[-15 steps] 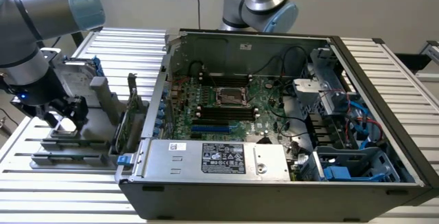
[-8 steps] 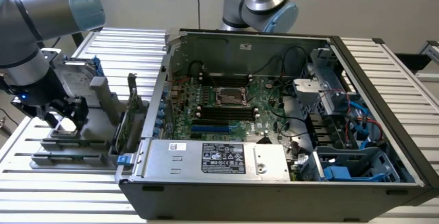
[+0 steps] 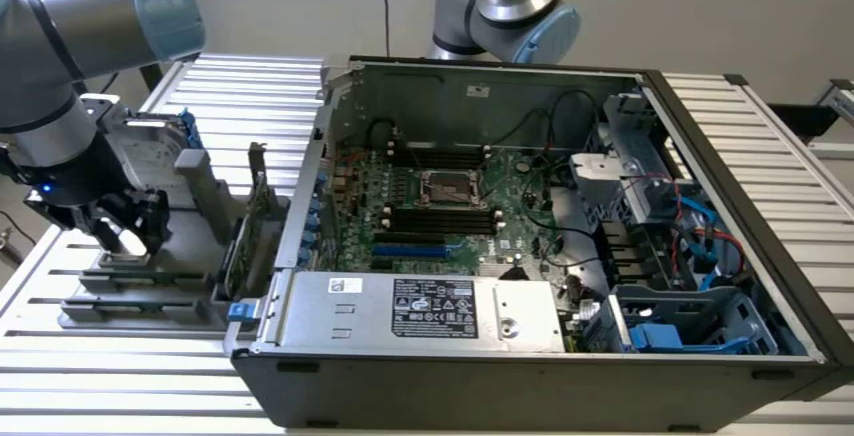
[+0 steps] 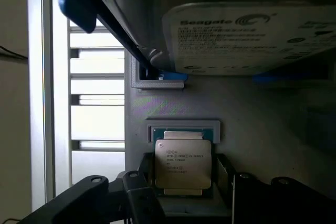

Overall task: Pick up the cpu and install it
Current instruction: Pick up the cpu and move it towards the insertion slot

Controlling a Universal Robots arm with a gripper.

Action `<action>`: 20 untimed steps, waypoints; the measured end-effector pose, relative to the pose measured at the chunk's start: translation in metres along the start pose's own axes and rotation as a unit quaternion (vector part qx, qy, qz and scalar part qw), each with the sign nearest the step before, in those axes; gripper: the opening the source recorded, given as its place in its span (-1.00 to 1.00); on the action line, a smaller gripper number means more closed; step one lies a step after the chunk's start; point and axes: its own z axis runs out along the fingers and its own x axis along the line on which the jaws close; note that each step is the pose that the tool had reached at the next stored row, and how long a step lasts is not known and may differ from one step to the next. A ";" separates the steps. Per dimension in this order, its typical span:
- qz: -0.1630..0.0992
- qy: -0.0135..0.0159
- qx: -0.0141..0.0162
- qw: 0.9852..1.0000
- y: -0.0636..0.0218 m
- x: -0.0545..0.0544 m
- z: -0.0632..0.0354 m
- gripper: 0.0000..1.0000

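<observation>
The slatted bench point(image 3: 747, 116) carries the open computer case point(image 3: 534, 376) and, on the exterior view's left, a grey parts holder point(image 4: 262, 114) with the hard drive point(image 4: 247, 35) propped in it. I'm low over that holder, well apart from the case. My claw point(image 4: 189, 198) has closed, one finger on each side of the cpu point(image 4: 182, 161), which lies flat in its recess; I have a grip on it. My worry: uneven contact could tip the chip against the recess wall, and a skewed hold might later slip or harm the empty socket point(image 3: 451, 188).
</observation>
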 end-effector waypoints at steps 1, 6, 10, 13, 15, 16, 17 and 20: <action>0.000 0.000 0.000 1.000 0.0000 0.000 -0.0001 0.16; 0.000 0.002 -0.002 1.000 0.0000 0.000 -0.0001 0.08; 0.000 0.002 -0.004 1.000 0.0000 0.000 -0.0002 0.08; 0.000 0.003 -0.006 1.000 0.0001 0.000 -0.0009 0.08; 0.000 0.003 -0.008 1.000 0.0001 0.000 -0.0019 0.08; 0.000 0.004 -0.009 1.000 0.0001 0.000 -0.0024 0.08; 0.000 0.004 -0.009 1.000 0.0002 0.000 -0.0030 0.08; 0.000 0.004 -0.011 1.000 0.0003 0.000 -0.0052 0.07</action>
